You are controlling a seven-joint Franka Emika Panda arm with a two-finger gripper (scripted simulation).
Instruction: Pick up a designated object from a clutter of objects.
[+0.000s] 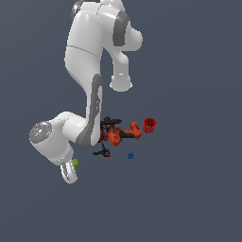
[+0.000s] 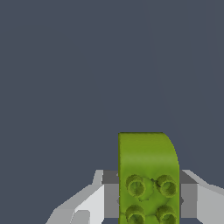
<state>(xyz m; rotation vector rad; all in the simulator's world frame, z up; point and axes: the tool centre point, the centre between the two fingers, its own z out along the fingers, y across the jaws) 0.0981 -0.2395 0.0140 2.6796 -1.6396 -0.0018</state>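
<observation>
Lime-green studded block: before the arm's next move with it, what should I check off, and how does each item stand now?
1. Lime-green studded block sits between the gripper fingers: ok.
2. Fingers pressed against both block sides: ok, by the wrist view.
3. Block away from the power drill, red cup and blue piece: ok.
4. Block lifted off the floor: cannot tell.
5. Nothing else caught in the grip: ok.

Bare simulated scene: flat slate-grey ground (image 1: 198, 198) (no walls, no furniture).
</observation>
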